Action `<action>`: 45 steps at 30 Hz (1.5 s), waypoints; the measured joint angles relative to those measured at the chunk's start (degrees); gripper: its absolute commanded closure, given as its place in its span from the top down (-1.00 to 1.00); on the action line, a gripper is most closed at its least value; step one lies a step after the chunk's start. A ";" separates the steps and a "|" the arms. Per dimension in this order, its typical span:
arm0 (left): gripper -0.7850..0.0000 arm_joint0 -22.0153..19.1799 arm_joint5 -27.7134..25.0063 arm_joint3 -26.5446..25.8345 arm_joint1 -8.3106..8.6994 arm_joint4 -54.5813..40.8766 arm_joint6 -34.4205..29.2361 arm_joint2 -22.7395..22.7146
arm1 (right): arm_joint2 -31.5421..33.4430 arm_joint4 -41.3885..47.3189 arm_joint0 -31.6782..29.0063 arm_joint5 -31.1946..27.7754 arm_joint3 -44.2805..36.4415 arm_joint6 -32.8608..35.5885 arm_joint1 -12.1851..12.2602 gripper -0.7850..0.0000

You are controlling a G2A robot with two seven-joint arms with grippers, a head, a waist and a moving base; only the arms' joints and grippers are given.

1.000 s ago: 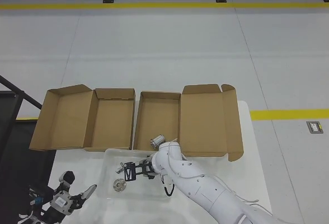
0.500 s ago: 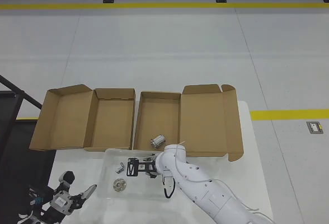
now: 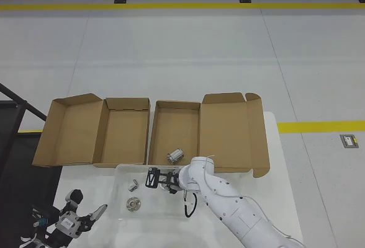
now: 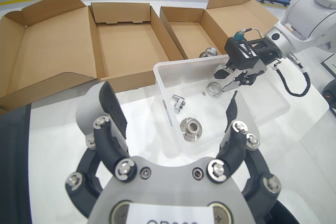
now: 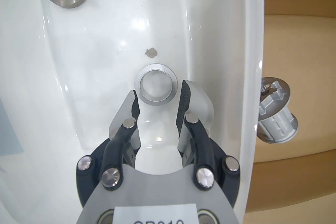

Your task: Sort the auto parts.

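one metal ring (image 5: 155, 88) lies in the clear bin (image 5: 86, 72); my right gripper (image 5: 159, 90) hovers near it, half open, to pinch; left gripper (image 4: 170, 91) hangs wide.

Left hand (image 4: 170, 95) with fingers spread over white table (image 4: 50, 130), right hand (image 4: 225, 80) just beside metal ring (image 4: 214, 88) in clear bin (image 4: 189, 60)

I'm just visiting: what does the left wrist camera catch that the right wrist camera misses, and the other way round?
The left wrist view adds the left gripper, open, the left cardboard box, and the right gripper seen from the side. The right wrist view adds a straight look down through the metal ring, which sits at the right gripper's open fingertips. Both share the white tray, the ring, the flanged hub, the small bracket and the toothed pulley lying in the right box.
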 measured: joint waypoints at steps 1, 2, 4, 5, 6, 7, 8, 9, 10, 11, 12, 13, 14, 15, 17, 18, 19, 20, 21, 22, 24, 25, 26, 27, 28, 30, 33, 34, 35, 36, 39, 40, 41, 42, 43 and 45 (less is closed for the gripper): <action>1.00 0.00 0.00 0.00 0.00 0.00 0.00 0.00 | -0.22 0.19 0.18 -0.50 0.23 0.28 -0.09 -0.03; 1.00 0.00 0.00 0.00 0.00 0.00 0.00 0.00 | -0.49 0.40 0.39 -1.09 0.53 0.58 -0.21 -0.03; 1.00 0.00 0.00 0.00 0.00 0.00 0.00 0.00 | -1.03 1.28 1.04 -2.28 1.62 1.38 -0.56 -0.03; 1.00 0.00 0.00 0.00 0.00 0.00 0.00 0.00 | -1.29 1.73 1.41 -2.88 2.16 1.68 -0.74 -0.03; 1.00 0.00 0.00 0.00 0.00 0.00 0.00 0.00 | -1.62 2.30 1.96 -3.52 2.95 1.93 -1.00 -0.03; 1.00 0.00 0.00 0.00 0.00 0.00 0.00 0.00 | -1.88 2.70 2.38 -3.86 3.64 2.13 -1.21 -0.03; 1.00 0.00 0.00 0.00 0.00 0.00 0.00 0.00 | -2.17 3.09 2.80 -4.17 4.34 2.36 -1.44 -0.03; 1.00 0.00 0.00 0.00 0.00 0.00 0.00 0.00 | -2.56 3.61 3.37 -4.41 5.24 2.59 -1.76 -0.03; 1.00 0.00 0.00 0.00 0.00 0.00 0.00 0.00 | -2.88 3.95 3.78 -4.53 5.89 2.70 -2.02 -0.04; 1.00 0.00 0.00 0.00 0.00 0.00 0.00 0.00 | -3.22 4.23 4.16 -4.71 6.53 2.80 -2.27 -0.04; 1.00 0.00 0.00 0.00 0.00 0.00 0.00 0.00 | -3.67 4.55 4.66 -5.04 7.36 2.95 -2.59 -0.04; 1.00 0.00 0.00 0.00 0.00 0.00 0.00 0.00 | -4.03 4.81 5.02 -5.38 7.98 3.09 -2.84 -0.04; 1.00 0.00 0.00 0.00 0.00 0.00 0.00 0.00 | -4.39 5.04 5.37 -5.76 8.57 3.22 -3.09 -0.04; 1.00 0.00 0.00 0.00 0.00 0.00 0.00 0.00 | -4.88 5.31 5.84 -6.19 9.31 3.35 -3.43 -0.04; 1.00 0.00 0.00 0.00 0.00 0.00 0.00 0.00 | -5.67 5.49 6.47 -6.96 10.28 3.41 -3.92 -0.05; 1.00 0.00 0.00 0.00 0.00 0.00 0.00 0.00 | -6.29 5.43 6.84 -7.83 10.74 3.20 -4.22 -0.05; 1.00 0.00 0.00 0.00 0.00 0.00 0.00 0.00 | -6.80 5.28 7.08 -8.62 11.04 2.91 -4.44 -0.05; 1.00 0.00 0.00 0.00 0.00 0.00 0.00 0.00 | -7.32 5.03 7.31 -9.43 11.28 2.58 -4.65 -0.05; 1.00 0.00 0.00 0.00 0.00 0.00 0.00 0.00 | -8.05 4.55 7.60 -10.55 11.52 2.07 -4.90 -0.04; 1.00 0.00 0.00 0.00 0.00 0.00 0.00 0.00 | -8.62 4.06 7.79 -11.42 11.63 1.62 -5.07 -0.04; 1.00 0.00 0.00 0.00 0.00 0.00 0.00 0.00 | -9.93 2.69 8.11 -13.40 11.58 0.13 -5.38 -0.03; 1.00 0.00 0.00 0.00 0.00 0.00 0.00 0.00 | -10.45 1.99 8.21 -14.03 11.48 -0.65 -5.48 -0.02; 1.00 0.00 0.00 0.00 0.00 0.00 0.00 0.00 | -10.92 1.26 8.28 -14.53 11.34 -1.46 -5.54 -0.01; 1.00 0.00 0.00 0.00 0.00 0.00 0.00 0.00 | -11.44 0.28 8.35 -14.91 11.03 -2.68 -5.57 -0.02; 1.00 0.00 0.00 0.00 0.00 0.00 0.00 0.00 | -11.72 -0.45 8.40 -15.01 10.73 -3.72 -5.56 -0.04; 1.00 0.00 0.00 0.00 0.00 0.00 0.00 0.00 | -11.99 -2.22 8.39 -14.29 10.16 -6.34 -5.33 -0.05; 1.00 0.00 0.00 0.00 0.00 0.00 0.00 0.00 | -11.35 -3.70 8.14 -11.15 9.90 -9.30 -4.86 -0.04; 1.00 0.00 0.00 0.00 0.00 0.00 0.00 0.00 | -10.89 -3.70 8.05 -9.65 10.13 -9.57 -4.75 -0.05; 1.00 0.00 0.00 0.00 0.00 0.00 0.00 0.00 | -10.44 -3.54 7.94 -8.10 10.35 -9.43 -4.68 -0.04; 1.00 0.00 0.00 0.00 0.00 0.00 0.00 0.00 | -9.97 -3.14 7.86 -6.42 10.54 -8.81 -4.70 -0.04; 1.00 0.00 0.00 0.00 0.00 0.00 0.00 0.00 | -9.40 -1.63 7.88 -3.36 11.42 -5.21 -5.20 -0.04; 1.00 0.00 0.00 0.00 0.00 0.00 0.00 0.00 | -9.40 -0.99 7.99 -3.06 11.62 -4.17 -5.47 -0.05; 1.00 0.00 0.00 0.00 0.00 0.00 0.00 0.00 | -9.44 -0.41 8.16 -2.82 11.81 -3.43 -5.75 -0.07; 1.00 0.00 0.00 0.00 0.00 0.00 0.00 0.00 | -9.56 0.12 8.41 -2.54 12.08 -2.91 -6.09 -0.07; 1.00 0.00 0.00 0.00 0.00 0.00 0.00 0.00 | -9.67 0.35 8.60 -2.34 12.33 -2.81 -6.31 -0.07; 1.00 0.00 0.00 0.00 0.00 0.00 0.00 0.00 | -9.98 0.63 8.98 -2.15 13.11 -2.74 -6.77 -0.08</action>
